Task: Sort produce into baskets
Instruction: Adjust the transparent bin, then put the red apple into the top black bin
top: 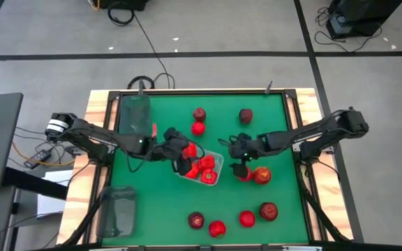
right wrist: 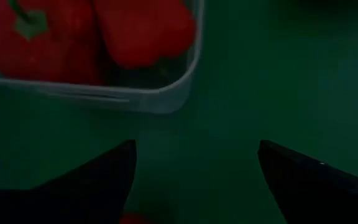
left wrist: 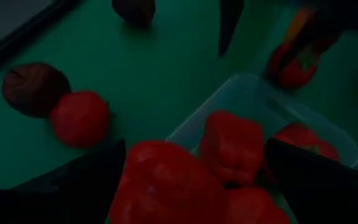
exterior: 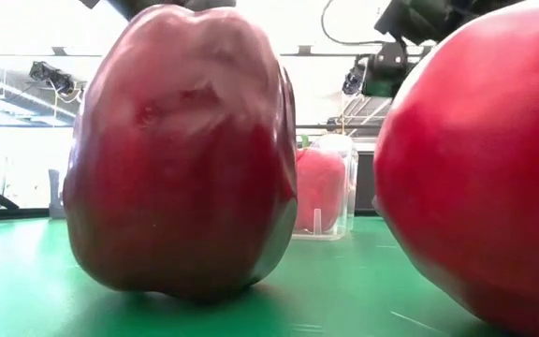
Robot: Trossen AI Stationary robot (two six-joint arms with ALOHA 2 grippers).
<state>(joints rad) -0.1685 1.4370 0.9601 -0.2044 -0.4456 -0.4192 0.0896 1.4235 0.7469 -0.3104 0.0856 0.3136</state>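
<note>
The clear bin [top: 213, 162] stands mid-table with several red peppers [top: 204, 171] in it; it also shows in the left wrist view [left wrist: 253, 93] and the right wrist view [right wrist: 166, 99]. My left gripper [top: 181, 157] is open over the bin's left end. A red pepper [left wrist: 166, 186] lies between its fingers. My right gripper [top: 239, 167] is open just right of the bin, over the green mat, above a small red piece [top: 243, 175]. A red-orange fruit [top: 262, 176] lies beside that piece. My left gripper points slantwise down with a finger on either side of the red pepper [left wrist: 142, 180] at the bin's left end. I cannot tell whether the fingers touch it or whether it rests on the other peppers.
Two smoky grey bins stand at the mat's left, one far [top: 135, 115] and one near [top: 117, 209]. Maroon apples [top: 199, 113] [top: 246, 116] and a round red fruit [top: 198, 128] lie far of the bin. Several more pieces lie near the front edge [top: 217, 228].
</note>
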